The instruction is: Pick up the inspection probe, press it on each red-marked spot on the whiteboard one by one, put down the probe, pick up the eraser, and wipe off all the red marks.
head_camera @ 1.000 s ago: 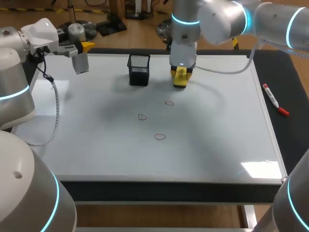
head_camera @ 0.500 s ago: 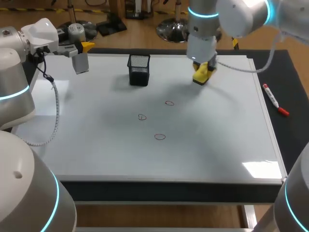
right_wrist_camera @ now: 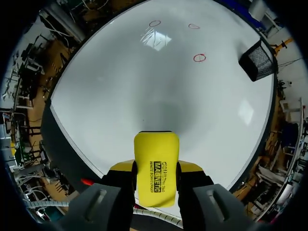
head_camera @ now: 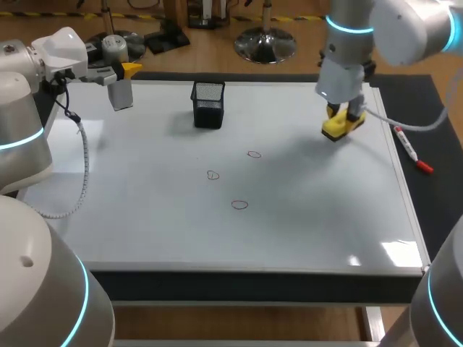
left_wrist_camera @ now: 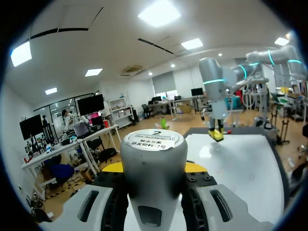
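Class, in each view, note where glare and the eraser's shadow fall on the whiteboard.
Head view: glare on the whiteboard near its front right corner; soft shadow beside the eraser. Right wrist view: glare near the red marks; shadow ahead of the eraser.

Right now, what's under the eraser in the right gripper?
Only bare whiteboard shows around the eraser; the three red marks lie well away. The spot directly beneath it is hidden.

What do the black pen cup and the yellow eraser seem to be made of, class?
The pen cup looks like metal wire mesh, matt black: its walls are see-through. The eraser is probably hard plastic: a smooth, even yellow shell.
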`<state>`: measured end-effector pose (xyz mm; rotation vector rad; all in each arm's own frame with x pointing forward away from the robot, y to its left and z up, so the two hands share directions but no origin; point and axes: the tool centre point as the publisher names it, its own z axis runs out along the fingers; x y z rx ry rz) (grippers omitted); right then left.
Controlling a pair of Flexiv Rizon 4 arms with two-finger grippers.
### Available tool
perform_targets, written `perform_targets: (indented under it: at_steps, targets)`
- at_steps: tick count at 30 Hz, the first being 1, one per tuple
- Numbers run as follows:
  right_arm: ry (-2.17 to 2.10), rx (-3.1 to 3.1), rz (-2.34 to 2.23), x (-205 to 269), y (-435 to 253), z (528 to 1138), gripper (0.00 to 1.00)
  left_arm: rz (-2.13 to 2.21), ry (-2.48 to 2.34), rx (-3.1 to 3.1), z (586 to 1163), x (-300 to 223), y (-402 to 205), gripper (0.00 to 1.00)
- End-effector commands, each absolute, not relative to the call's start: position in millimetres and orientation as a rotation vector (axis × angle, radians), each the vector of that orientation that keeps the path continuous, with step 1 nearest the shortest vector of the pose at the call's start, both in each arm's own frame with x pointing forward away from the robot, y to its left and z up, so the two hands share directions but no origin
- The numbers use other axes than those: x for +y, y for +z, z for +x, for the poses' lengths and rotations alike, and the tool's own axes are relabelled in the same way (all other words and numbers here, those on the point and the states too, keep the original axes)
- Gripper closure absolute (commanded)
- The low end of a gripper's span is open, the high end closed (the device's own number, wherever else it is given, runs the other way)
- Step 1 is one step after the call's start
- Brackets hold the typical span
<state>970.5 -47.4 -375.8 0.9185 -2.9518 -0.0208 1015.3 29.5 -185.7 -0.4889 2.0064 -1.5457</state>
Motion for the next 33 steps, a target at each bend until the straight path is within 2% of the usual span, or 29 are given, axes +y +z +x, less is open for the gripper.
perform_targets:
  at_steps: [1, 33]
  targets:
    - [-0.052, -2.984, 0.915, -63, -376, 955, 1.00, -0.487, -1.547, 2.001, 1015, 29, -186, 1.00]
    - [-0.056, -2.993, 0.892, -65, -377, 952, 1.00, -0.431, -1.602, 2.041, 1004, 19, -195, 1.00]
